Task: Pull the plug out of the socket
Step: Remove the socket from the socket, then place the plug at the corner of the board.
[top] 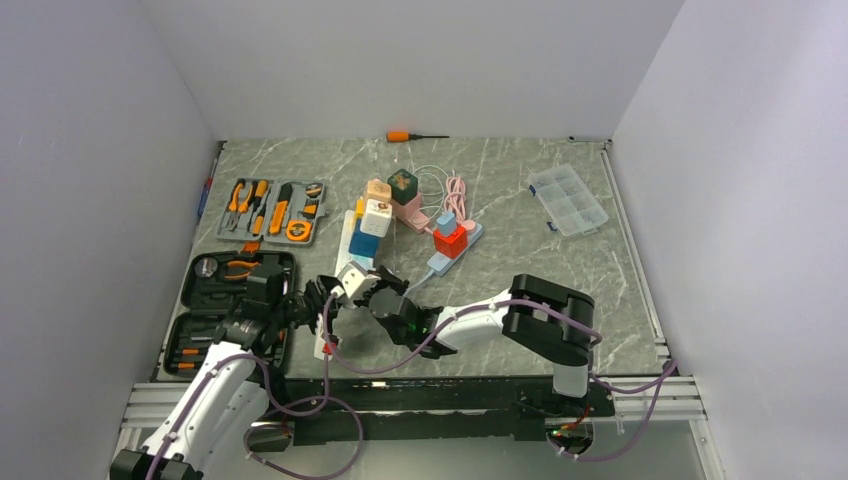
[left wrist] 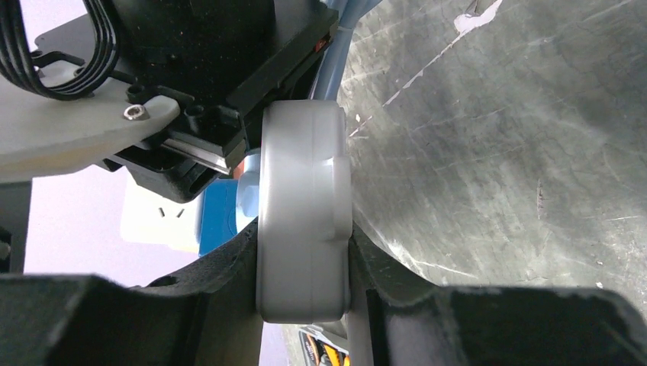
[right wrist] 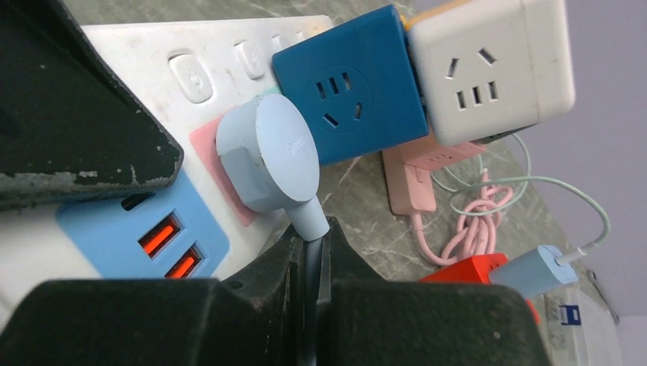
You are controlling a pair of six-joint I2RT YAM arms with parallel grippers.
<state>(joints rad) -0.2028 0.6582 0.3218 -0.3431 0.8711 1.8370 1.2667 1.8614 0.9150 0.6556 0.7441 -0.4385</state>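
A light blue plug [right wrist: 267, 156] sits in the pink socket of a white power strip [right wrist: 130, 53]. My right gripper [right wrist: 313, 252] is shut on the plug's cable just below the plug body. My left gripper [left wrist: 304, 263] is shut on the edge of the white power strip [left wrist: 301, 191], seen edge-on. In the top view both grippers meet over the strip's near part: the left gripper [top: 318, 298] is on the left and the right gripper [top: 373, 290] is on the right. The plug [top: 352, 278] lies between them.
A blue cube adapter [right wrist: 347, 95] and a white cube adapter [right wrist: 488, 69] sit on the strip beyond the plug. A pink strip with coiled cable [right wrist: 458, 221] and a red cube [right wrist: 473, 271] lie right. Tool cases [top: 270, 210] lie left, a clear box [top: 568, 198] far right.
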